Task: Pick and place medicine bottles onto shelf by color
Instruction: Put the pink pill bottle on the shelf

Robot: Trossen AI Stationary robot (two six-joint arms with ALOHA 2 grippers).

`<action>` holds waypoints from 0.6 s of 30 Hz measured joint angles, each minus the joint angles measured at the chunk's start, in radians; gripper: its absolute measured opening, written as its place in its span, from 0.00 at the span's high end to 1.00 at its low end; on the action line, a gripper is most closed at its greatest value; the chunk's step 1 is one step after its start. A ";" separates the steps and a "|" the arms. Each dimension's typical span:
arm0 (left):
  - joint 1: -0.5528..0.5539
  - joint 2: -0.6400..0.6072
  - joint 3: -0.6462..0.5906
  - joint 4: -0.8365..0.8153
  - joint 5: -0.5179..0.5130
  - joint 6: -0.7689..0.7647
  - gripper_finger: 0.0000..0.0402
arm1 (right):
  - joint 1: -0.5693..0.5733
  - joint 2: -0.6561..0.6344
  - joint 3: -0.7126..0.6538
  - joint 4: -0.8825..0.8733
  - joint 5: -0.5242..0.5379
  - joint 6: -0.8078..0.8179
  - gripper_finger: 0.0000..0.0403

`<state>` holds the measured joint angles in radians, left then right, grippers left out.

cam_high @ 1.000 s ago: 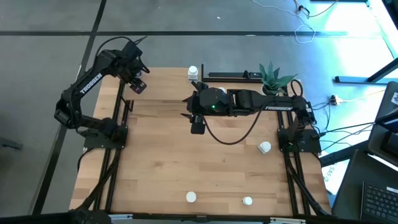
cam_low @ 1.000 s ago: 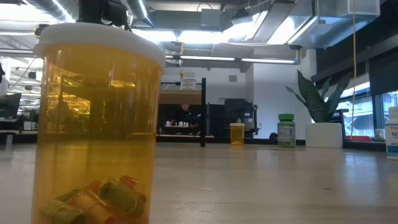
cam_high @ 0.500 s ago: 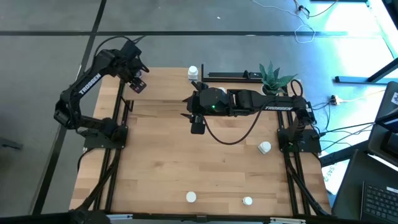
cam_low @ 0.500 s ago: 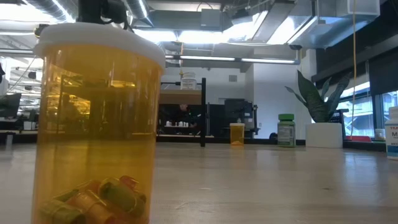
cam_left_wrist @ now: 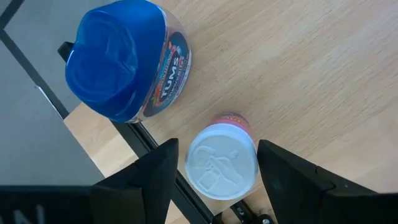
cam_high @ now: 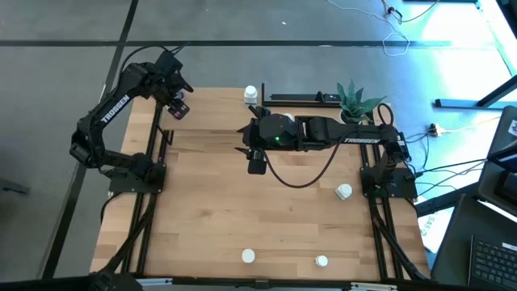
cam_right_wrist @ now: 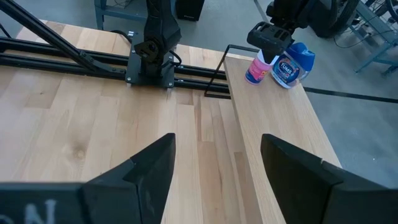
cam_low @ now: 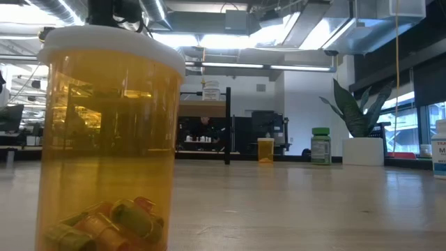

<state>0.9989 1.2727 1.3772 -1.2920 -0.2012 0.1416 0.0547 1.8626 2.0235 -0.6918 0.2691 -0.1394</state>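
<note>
- Left gripper (cam_left_wrist: 214, 180), far left corner of the table (cam_high: 242, 210): it hovers directly above a pink bottle (cam_left_wrist: 222, 163) with a white cap, which stands upright, its long axis running straight up toward the wrist. The jaws stand apart, one on each side of the cap, holding nothing; a straight descent would bracket the bottle.
- A blue-lidded jar (cam_left_wrist: 124, 59) stands just beside the pink bottle, apart from it (close enough, probably, to crowd one finger on the way down).
- Right gripper (cam_right_wrist: 214, 168): jaws wide and empty over the middle of the table, well apart from the pink bottle; the left arm is much the nearer.
- The right wrist view shows bottle, jar and left gripper side-on, with no gap to be seen between jaws and cap; the high view hides both under the left arm.
- The high, low and right wrist views show the shelf (cam_high: 295, 98) at the far edge.
- The low view shows an orange bottle (cam_low: 108, 139) close to its lens.
</note>
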 joint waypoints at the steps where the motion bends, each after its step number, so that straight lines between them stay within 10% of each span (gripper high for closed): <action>1: 0.000 0.000 0.000 0.000 -0.005 0.001 0.47 | 0.000 0.000 0.000 0.000 0.000 0.000 0.41; 18: -0.016 -0.062 0.000 0.014 -0.001 0.026 0.47 | 0.000 0.000 0.000 0.000 0.000 0.000 0.41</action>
<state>0.9828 1.2107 1.3769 -1.2783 -0.2024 0.1677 0.0547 1.8626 2.0235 -0.6918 0.2691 -0.1394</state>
